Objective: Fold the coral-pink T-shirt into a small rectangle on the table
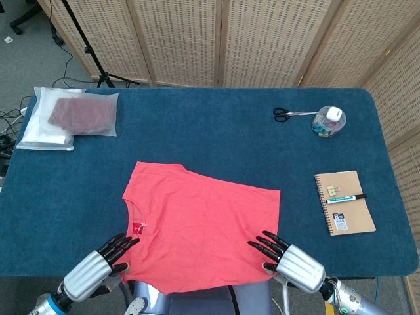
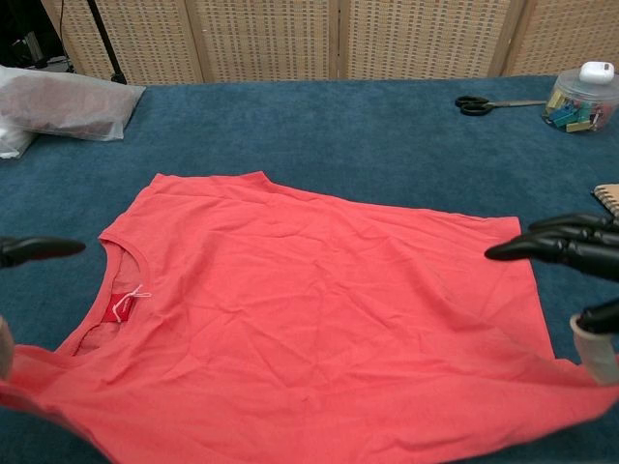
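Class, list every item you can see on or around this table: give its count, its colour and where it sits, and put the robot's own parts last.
T-shirt: one, coral-pink, spread flat at the near middle of the table, near edge over the table's front.
Table: one, dark blue cloth top.
Plastic bags: two, clear, one with a dark red item inside, far left.
Scissors: one, black handles, far right.
Clip tub: one, clear with white lid, beside the scissors.
Notebook: one, brown, right side.
Pen: one, lying across the notebook.
Folding screen: wicker, behind the table.
Left hand: at the shirt's near left corner.
Right hand: at the near right corner.
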Tool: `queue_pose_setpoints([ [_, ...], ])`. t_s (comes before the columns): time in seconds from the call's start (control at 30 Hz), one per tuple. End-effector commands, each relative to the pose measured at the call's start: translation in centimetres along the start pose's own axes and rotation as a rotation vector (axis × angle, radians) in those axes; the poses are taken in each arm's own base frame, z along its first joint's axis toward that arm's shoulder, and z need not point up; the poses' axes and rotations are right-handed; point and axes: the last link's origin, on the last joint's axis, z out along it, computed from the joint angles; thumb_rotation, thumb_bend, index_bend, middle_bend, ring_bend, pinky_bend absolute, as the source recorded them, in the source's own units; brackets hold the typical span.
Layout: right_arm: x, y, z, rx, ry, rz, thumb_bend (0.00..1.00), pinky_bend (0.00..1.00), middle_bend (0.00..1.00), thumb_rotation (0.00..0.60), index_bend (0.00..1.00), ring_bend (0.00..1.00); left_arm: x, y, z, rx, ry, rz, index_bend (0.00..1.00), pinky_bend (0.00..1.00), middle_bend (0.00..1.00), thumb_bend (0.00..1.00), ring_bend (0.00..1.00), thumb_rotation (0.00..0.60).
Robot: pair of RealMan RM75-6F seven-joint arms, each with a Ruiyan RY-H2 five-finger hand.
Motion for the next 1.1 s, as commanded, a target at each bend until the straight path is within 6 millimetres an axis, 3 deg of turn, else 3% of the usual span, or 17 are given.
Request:
queue_pose_setpoints([
  [0.03,1.3,1.5,1.1,-0.062,0.038,0.027,0.49,0.00,0.04,0.600,0.62,0.00,1.3,-1.2,1.8,0.062,0.047,-0.031,0.70,0.00,0.00,0.60,0.00,0.600],
  [0.33,2.7,4.2,4.1,-0.200,0.075,0.054,0.49,0.00,0.04,0.600,0.62,0.00,2.8,-3.6,6.3,0.183,0.084,-0.091,0.70,0.00,0.00,0.61,0.00,0.600],
  [0.83,0.5,9.2,8.7,-0.444,-0.012,0.139,0.49,0.00,0.04,0.600,0.62,0.00,4.1,-6.0,12.9,0.307,0.071,-0.034,0.70,0.00,0.00,0.61,0.00,0.600],
  [0.93,0.3,10.5,10.2,-0.496,-0.014,0.158,0.49,0.00,0.04,0.600,0.62,0.00,4.4,-7.0,15.1,0.331,0.057,-0.006,0.70,0.00,0.00,0.61,0.00,0.600],
  [1.1,0.0,11.4,11.5,-0.539,-0.021,0.169,0.49,0.00,0.04,0.600,0.62,0.00,4.6,-7.7,16.9,0.366,0.058,0.006,0.70,0.00,0.00,0.61,0.00,0.600],
])
